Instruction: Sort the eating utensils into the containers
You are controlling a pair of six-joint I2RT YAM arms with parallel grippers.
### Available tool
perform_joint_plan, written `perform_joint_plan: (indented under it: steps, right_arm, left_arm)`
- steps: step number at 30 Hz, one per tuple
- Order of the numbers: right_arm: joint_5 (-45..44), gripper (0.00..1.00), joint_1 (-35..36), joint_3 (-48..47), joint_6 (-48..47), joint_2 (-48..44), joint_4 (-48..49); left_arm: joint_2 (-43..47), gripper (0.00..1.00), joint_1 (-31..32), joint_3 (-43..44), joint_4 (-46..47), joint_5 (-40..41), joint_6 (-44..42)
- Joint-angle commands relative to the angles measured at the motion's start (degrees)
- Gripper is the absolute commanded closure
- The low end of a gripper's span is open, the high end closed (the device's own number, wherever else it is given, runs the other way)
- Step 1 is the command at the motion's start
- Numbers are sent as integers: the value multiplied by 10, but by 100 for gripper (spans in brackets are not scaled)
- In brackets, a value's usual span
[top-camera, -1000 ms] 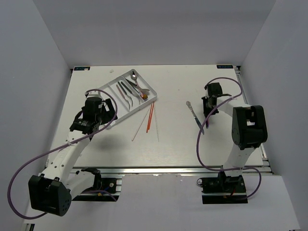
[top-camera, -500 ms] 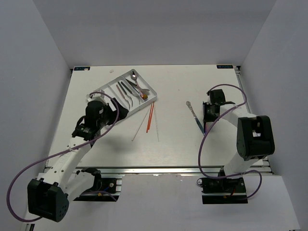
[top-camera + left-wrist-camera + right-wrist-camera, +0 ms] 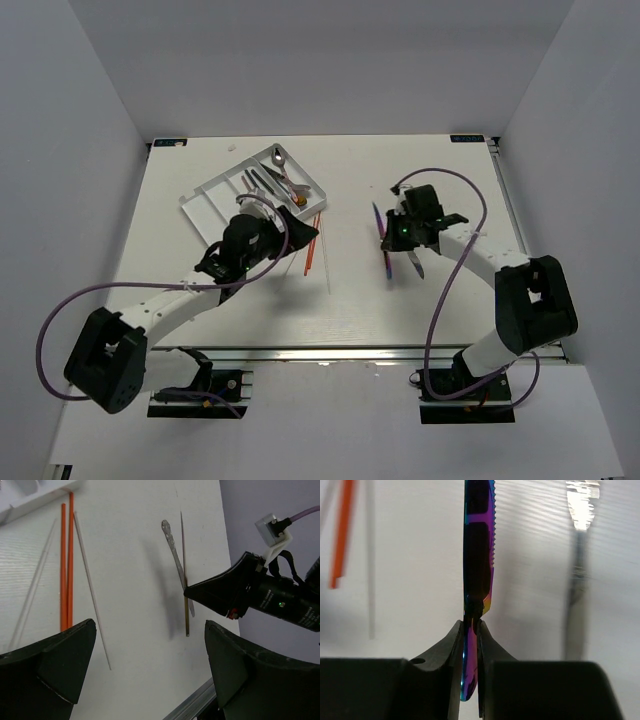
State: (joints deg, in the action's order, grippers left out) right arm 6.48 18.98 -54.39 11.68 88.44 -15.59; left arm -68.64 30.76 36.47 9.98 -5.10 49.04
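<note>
My right gripper [image 3: 471, 625] is shut on an iridescent purple-blue knife [image 3: 479, 555] and holds it on edge above the table; from above the gripper [image 3: 385, 232] and the knife [image 3: 380, 222] are at centre right. A silver utensil [image 3: 577, 580] lies on the table just right of the knife. My left gripper [image 3: 150, 625] is wide open and empty, hovering near the orange chopsticks [image 3: 67, 560] and pale chopsticks [image 3: 92, 590]. From above, the left gripper [image 3: 300, 233] is just below the white tray [image 3: 200, 200], which holds several utensils.
The orange chopsticks [image 3: 313, 245] and a pale chopstick [image 3: 325, 265] lie between the two grippers. The tray's corner [image 3: 30, 500] shows at the left wrist view's top left. The table's near metal edge [image 3: 195, 702] shows at the left wrist view's bottom right.
My right gripper has lifted the iridescent knife and moved left. My left arm has swung right, from beside the tray to over the chopsticks.
</note>
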Motion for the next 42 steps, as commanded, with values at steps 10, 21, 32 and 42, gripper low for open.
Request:
perform_joint_plan:
  steps: [10,21,32,42]
  right_arm:
    - [75,100,192,-52,107,-13,105]
    - [116,100,256,-99,124,13,133]
    - [129,100,265,-135,128,51,146]
    - [56,11,244,-96,135,8,167]
  left_arm:
    - [-44,6,60,33,43,110,26]
    - [-26,33,59,45,-18,160,-2]
    - [-42,82,59,44,4,128,20]
    - [-46,100,7,118,-159,251,23]
